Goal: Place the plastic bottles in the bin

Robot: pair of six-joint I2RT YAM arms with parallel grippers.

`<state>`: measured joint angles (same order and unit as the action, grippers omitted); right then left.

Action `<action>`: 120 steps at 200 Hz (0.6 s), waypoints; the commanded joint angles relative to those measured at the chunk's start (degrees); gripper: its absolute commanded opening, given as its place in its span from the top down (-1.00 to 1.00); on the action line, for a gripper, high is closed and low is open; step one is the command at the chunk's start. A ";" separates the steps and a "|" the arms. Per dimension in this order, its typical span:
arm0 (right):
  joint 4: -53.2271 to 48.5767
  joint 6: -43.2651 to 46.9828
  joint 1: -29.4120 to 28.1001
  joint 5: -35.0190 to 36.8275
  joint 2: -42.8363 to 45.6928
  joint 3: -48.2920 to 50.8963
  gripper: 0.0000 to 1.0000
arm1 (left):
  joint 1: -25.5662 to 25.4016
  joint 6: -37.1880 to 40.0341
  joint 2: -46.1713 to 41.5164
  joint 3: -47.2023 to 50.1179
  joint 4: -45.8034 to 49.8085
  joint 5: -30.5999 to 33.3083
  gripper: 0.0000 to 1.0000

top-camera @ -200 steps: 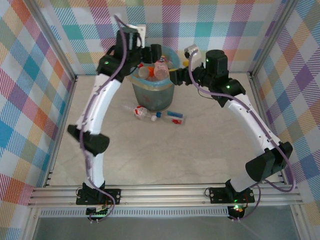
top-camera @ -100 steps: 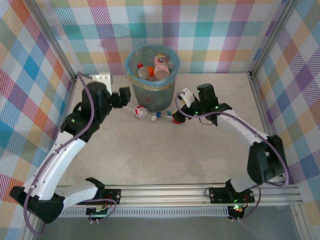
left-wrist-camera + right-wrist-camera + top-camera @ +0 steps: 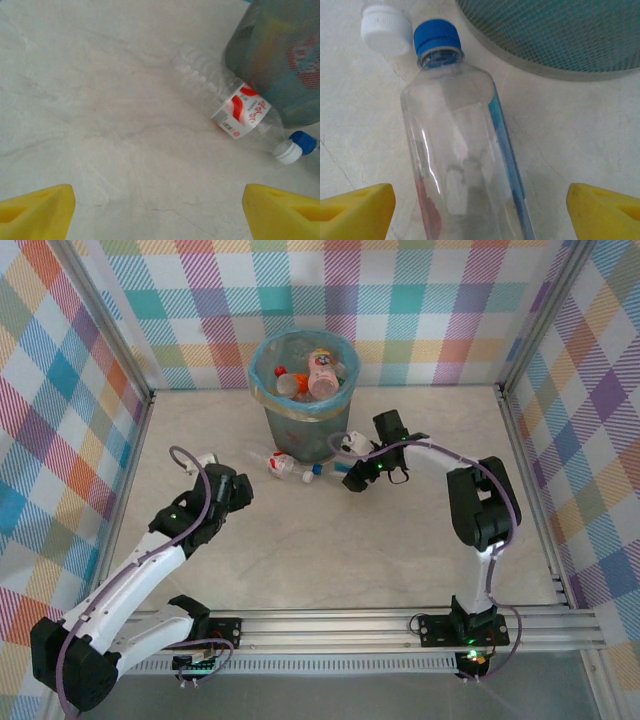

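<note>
Peering into the bin point(image 3: 305, 435) from above, I can make out only the top of the heap. A pink bottle point(image 3: 322, 370) shows plainly, but the other plastic bottles under it are jumbled and too covered to count. The light blue liner folds over the rim of the dark mesh.

Two more bottles lie on their sides on the table point(image 3: 400, 540) at the bin's near foot. The red-labelled bottle point(image 3: 242, 112) is clear with a white cap. It lies just beside the mesh wall; whether it touches I cannot tell. The blue-capped bottle point(image 3: 460, 150) is clear too, with a blue strip down one side. Its cap points toward the bin's base and its lower end is cut off by the wrist view's edge.

The left gripper point(image 3: 160, 215) hangs near the bin on its left, jaws spread wide over bare table. The right gripper point(image 3: 480, 212) is spread too, with a yellow fingertip point(image 3: 355, 210) on either side of the blue-capped bottle, clear of it. From above, the right gripper hides much of that bottle.
</note>
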<state>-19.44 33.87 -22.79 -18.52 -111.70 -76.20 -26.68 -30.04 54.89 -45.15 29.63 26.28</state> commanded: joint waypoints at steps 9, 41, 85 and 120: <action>-3.92 2.87 0.17 -2.22 -1.45 -1.33 -0.75 | 0.75 -2.82 -0.98 0.07 -2.82 1.43 -0.74; -5.68 3.40 0.03 -2.66 -2.69 -1.49 -0.68 | 0.75 -1.80 -0.57 -1.09 -2.23 0.65 -0.74; -6.73 4.53 0.02 -1.85 -3.30 -1.38 -0.46 | 0.76 -0.48 -0.30 -2.65 -0.91 0.06 -0.73; -7.68 4.08 -0.06 -0.90 -1.97 -1.44 -0.19 | 0.75 0.59 -0.47 -5.42 0.89 -0.53 -0.74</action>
<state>-25.19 36.95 -22.79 -18.65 -114.06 -76.29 -26.65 -31.20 54.89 -47.03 28.80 26.06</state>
